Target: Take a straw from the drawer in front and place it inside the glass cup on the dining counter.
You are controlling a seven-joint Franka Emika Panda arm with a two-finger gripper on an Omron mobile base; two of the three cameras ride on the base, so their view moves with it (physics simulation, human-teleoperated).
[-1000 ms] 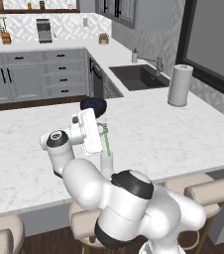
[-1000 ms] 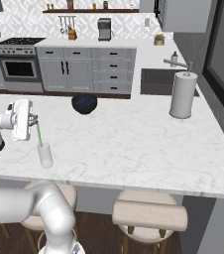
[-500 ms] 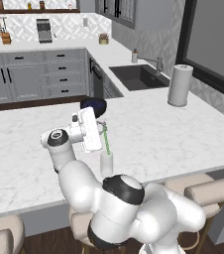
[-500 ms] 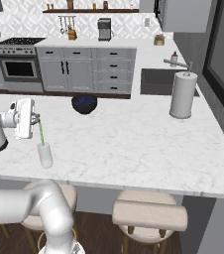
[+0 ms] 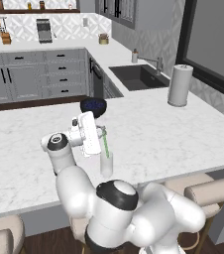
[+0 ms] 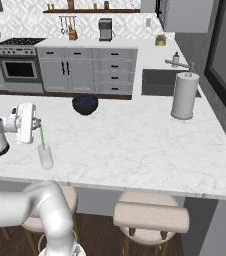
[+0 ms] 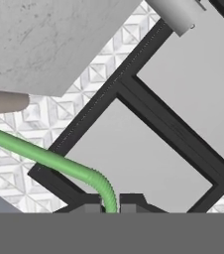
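My gripper (image 5: 102, 132) (image 6: 38, 125) hovers over the near left part of the dining counter (image 5: 158, 129) (image 6: 135, 142), shut on the top end of the thin green straw (image 5: 105, 144) (image 6: 42, 138). The straw hangs almost upright, and its lower tip sits at the rim of the clear glass cup (image 5: 106, 165) (image 6: 45, 158), which stands upright on the marble right below. In the hand view the straw (image 7: 49, 158) runs from between the fingertips (image 7: 132, 201) off to the left. The drawer is out of view.
A dark blue bowl (image 5: 93, 105) (image 6: 85, 104) sits on the counter behind the cup. A white paper-towel roll (image 5: 180, 85) (image 6: 184, 96) stands at the far right beside the sink (image 5: 139, 77). Bar stools (image 6: 150, 217) line the near edge.
The hand has come down a little with the straw, bringing its lower tip to the cup's rim. Cup, bowl and roll have not moved.
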